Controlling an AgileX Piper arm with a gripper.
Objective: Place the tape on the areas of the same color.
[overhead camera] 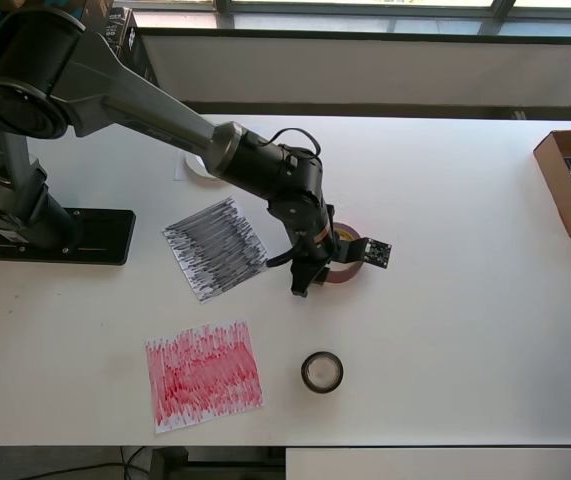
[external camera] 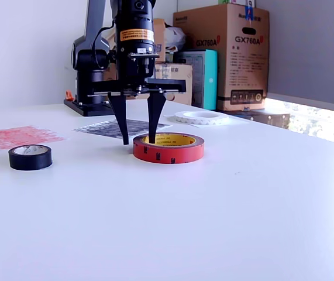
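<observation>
The red tape (external camera: 168, 147) is lying flat on the white worktop (external camera: 225, 205), beside the black-scribbled sheet (overhead camera: 215, 247). The gripper (external camera: 137, 133) is standing over it, jaws spread, one finger inside the ring, one outside. The black tape (overhead camera: 322, 372) is sitting near the red-scribbled sheet (overhead camera: 203, 375).

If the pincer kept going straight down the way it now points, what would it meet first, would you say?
Most likely the red tape roll. The pincer points down, open, one finger inside the roll's hole and the other just outside its wall. Straddling the wall, the fingertips would probably reach the table first.
</observation>
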